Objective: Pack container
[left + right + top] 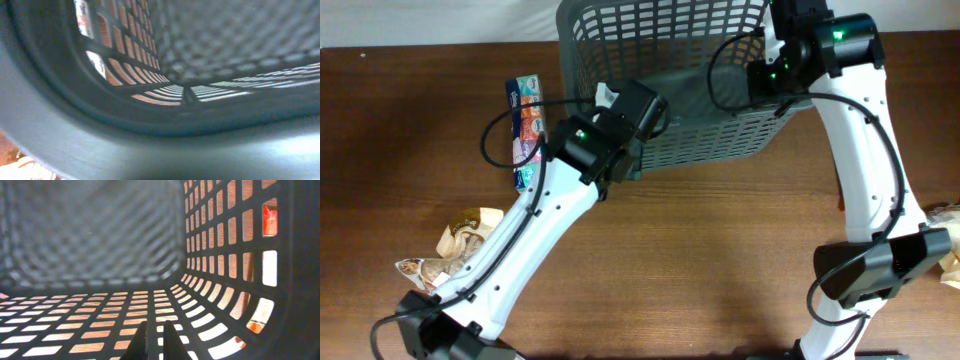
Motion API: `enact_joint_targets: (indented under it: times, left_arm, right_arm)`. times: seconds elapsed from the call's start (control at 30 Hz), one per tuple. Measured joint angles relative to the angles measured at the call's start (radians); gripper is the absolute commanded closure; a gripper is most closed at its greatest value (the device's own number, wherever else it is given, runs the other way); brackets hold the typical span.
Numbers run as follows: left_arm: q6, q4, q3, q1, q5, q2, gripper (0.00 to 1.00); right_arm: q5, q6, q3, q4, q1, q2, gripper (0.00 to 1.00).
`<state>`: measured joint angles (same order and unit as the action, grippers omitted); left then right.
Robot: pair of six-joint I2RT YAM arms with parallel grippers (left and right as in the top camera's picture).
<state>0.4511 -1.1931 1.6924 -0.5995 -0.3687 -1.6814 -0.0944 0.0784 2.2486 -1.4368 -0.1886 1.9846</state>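
The dark grey lattice container point(670, 40) sits at the back centre of the table, tilted so that its near side wall shows. My left gripper point(628, 150) is at its front left corner. In the left wrist view the thick rim point(150, 145) fills the bottom of the frame and hides the fingers. My right gripper point(772, 62) is at the container's right side. In the right wrist view its fingers point(156, 332) are nearly together with a lattice bar point(75, 325) between them. The inside of the container looks empty.
A blue snack packet point(527, 115) lies left of the container. Tan and beige packets point(460, 240) lie at the front left. Another packet point(950, 255) shows at the right edge. Both arm bases stand at the front.
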Motion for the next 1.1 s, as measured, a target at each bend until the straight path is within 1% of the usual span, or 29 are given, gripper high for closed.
enact_joint_targets:
  times: [0.3, 0.53, 0.63, 0.8, 0.93, 1.0, 1.1]
  left_arm:
    - [0.000, 0.000, 0.000, 0.063, -0.002, 0.000, 0.98]
    - [0.000, 0.001, 0.000, 0.067, -0.003, 0.000, 0.98]
    - [0.000, 0.001, 0.000, 0.067, -0.003, 0.002, 0.98]
    - [-0.001, 0.002, 0.000, 0.067, -0.003, 0.060, 0.98]
    - [-0.010, 0.003, 0.000, 0.067, -0.009, 0.171, 0.98]
    - [-0.015, -0.005, 0.000, 0.067, -0.034, 0.235, 0.98]
    - [-0.020, -0.031, 0.000, 0.068, -0.100, 0.321, 0.98]
  right_arm:
    - [-0.011, 0.000, 0.000, -0.013, -0.031, 0.000, 0.96]
    - [-0.025, 0.000, 0.002, -0.006, -0.039, 0.000, 0.96]
    - [-0.026, 0.000, 0.028, -0.005, -0.039, 0.003, 0.96]
    - [-0.026, 0.000, 0.175, -0.015, -0.039, 0.014, 0.96]
    - [-0.049, 0.000, 0.367, -0.061, -0.039, 0.014, 0.96]
    - [-0.087, 0.000, 0.456, -0.083, -0.039, 0.013, 0.96]
    - [-0.204, 0.021, 0.566, -0.116, -0.037, 0.008, 0.96]
